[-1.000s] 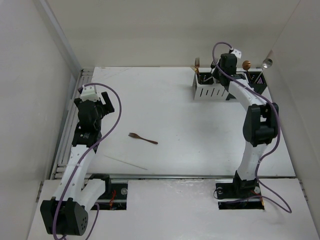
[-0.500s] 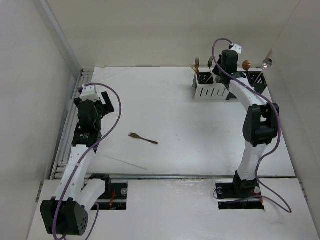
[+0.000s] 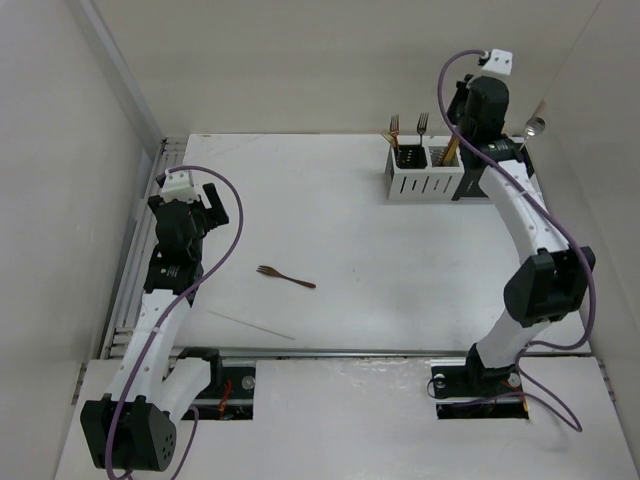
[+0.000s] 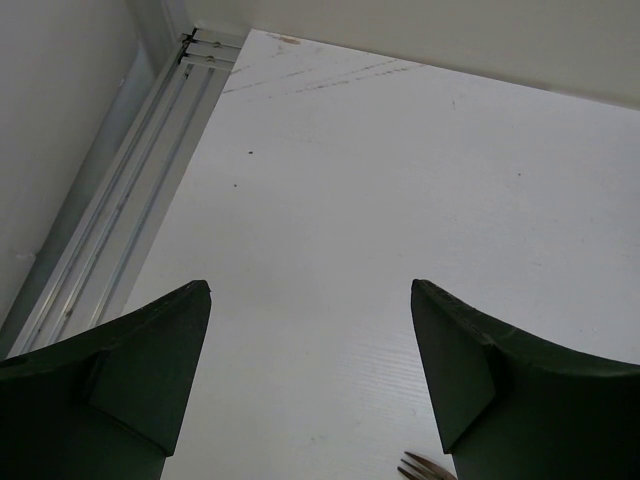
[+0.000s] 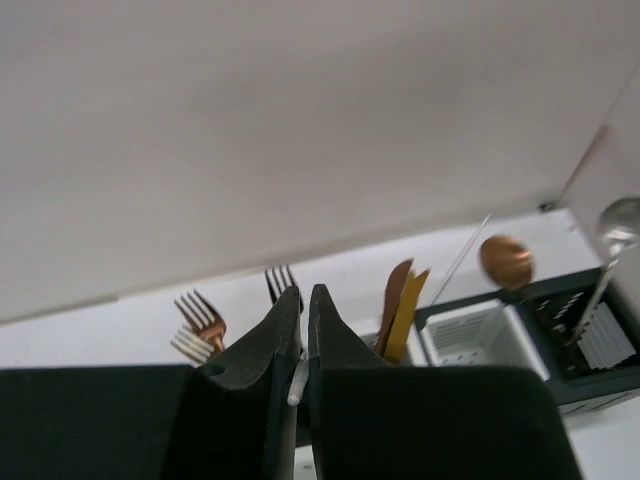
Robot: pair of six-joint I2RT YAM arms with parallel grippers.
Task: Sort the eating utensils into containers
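Jaws of the right gripper (image 5: 303, 292) stand all but closed, with only a thin slit between them. A small pale sliver shows low in that slit, and I cannot tell whether it is something held. The gripper hangs high above the row of boxes (image 3: 425, 182) at the far right of the table (image 3: 380, 230), clear of them.

Beyond its tips, in the wrist view, a copper fork (image 5: 200, 312) and a dark fork (image 5: 281, 278) stand tines-up on the left. A copper knife (image 5: 394, 305) and a gold knife (image 5: 412, 310) lean together just right of the jaws. Further right, a copper spoon (image 5: 505, 260) and a silver spoon (image 5: 622, 220) rise near a white box (image 5: 480, 335) and a black box (image 5: 590, 345).

The left gripper (image 4: 310, 300) is wide open with nothing between its fingers. It hovers over the left side of the table, well apart from the boxes. A lone fork (image 3: 285, 277), copper in colour, lies flat on the table between the two arms, nearer the left one, with its tines pointing left. Those tines just show at the bottom edge of the left wrist view.
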